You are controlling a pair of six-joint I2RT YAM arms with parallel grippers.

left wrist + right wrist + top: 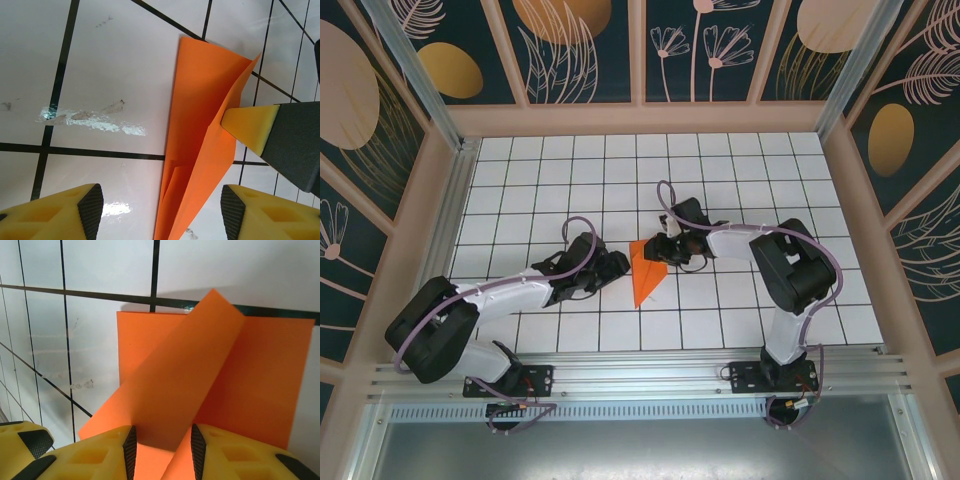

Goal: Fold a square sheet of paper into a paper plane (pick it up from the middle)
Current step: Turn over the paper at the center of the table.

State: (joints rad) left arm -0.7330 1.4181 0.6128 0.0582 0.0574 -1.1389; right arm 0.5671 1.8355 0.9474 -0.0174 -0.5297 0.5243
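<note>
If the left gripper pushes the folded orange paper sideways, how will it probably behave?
The folded paper is thin, so it is likely very light and would probably slide easily on the glossy table. One flap stands up off the rest, so it seems floppy and may bend rather than move whole.

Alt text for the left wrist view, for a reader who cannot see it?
Folded orange paper rests on the white tiled table, its narrow end running down between the left tool's open yellow fingers. A yellow-padded finger of the right tool touches its raised fold from the right.
</note>
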